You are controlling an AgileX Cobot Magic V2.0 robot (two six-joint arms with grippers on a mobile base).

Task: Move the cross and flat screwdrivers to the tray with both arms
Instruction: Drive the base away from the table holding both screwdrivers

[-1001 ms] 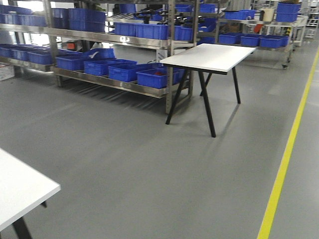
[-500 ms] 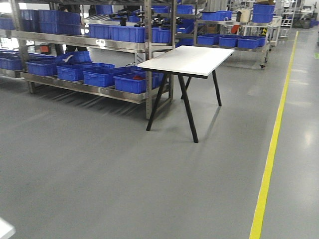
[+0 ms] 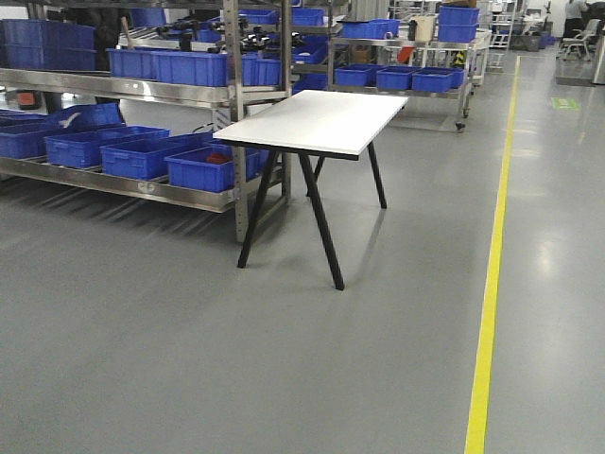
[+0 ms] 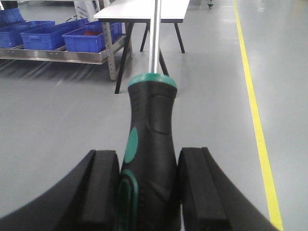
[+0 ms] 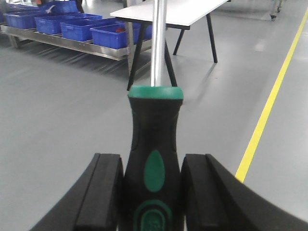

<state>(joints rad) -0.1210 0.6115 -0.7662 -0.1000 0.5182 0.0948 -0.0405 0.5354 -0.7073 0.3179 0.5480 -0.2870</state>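
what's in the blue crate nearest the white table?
In the blue crate, a small red item shows just inside the rim, unidentifiable. The front wall hides everything lower inside.

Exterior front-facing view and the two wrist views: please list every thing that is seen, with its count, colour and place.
table: one, white top, black legs, beside the racks
racks: several, bare metal, along the left and the back
crates: many, blue, on the rack shelves
floor line: one, yellow, on the right
floor: grey, all around
left screwdriver: one, black and green handle, steel shaft, in the left gripper; tip out of frame
right screwdriver: one, same colours, in the right gripper; tip out of frame
left gripper: black pads, shut on the handle
right gripper: black pads, shut on the handle
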